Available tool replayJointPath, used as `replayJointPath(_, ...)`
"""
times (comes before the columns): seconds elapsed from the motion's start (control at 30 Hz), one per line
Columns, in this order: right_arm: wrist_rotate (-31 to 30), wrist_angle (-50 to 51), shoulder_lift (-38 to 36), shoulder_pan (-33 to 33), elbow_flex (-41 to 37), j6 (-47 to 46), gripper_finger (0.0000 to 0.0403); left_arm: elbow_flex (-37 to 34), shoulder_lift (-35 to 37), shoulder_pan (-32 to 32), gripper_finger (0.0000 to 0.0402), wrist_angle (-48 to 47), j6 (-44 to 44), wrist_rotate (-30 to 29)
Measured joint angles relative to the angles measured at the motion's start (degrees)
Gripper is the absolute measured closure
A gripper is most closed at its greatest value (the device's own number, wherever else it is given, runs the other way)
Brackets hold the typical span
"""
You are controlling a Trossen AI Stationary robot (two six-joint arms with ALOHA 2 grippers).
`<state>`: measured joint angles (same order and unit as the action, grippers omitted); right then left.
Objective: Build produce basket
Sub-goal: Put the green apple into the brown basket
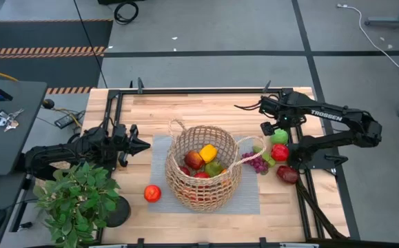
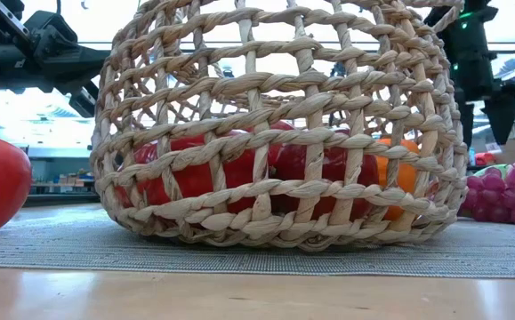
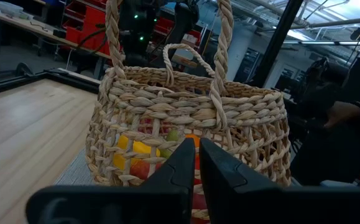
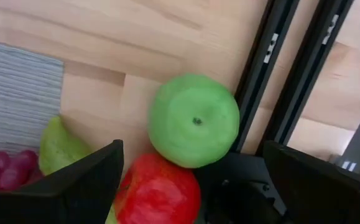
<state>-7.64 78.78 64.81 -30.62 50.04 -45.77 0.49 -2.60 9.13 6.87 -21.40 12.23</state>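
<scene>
Basket (image 1: 204, 166) holds produce (image 1: 203, 160) — red, yellow, green.

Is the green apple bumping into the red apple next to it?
Touching. The right wrist view shows the green apple pressed against the red apple with no gap showing; the high view shows them side by side too.

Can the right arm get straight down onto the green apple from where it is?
Probably yes: the open right gripper hangs above the green apple, nothing covering it, though a red apple touches it and a rail runs beside.
</scene>
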Motion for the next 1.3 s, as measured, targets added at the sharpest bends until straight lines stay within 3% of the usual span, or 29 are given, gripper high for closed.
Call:
replayJointPath(0.9, 5.36, -6.28, 22.18, -8.72, -2.8, 9.59, 0.0014, 0.0, 0.01, 0.01, 0.0367, 0.0, 0.02, 0.0)
replayJointPath(1.3, 6.45, -5.88, 24.98, -9.23, -2.75, 12.8, 0.0022, 0.02, 0.01, 0.0, 0.0368, 0.02, -0.01, 0.0)
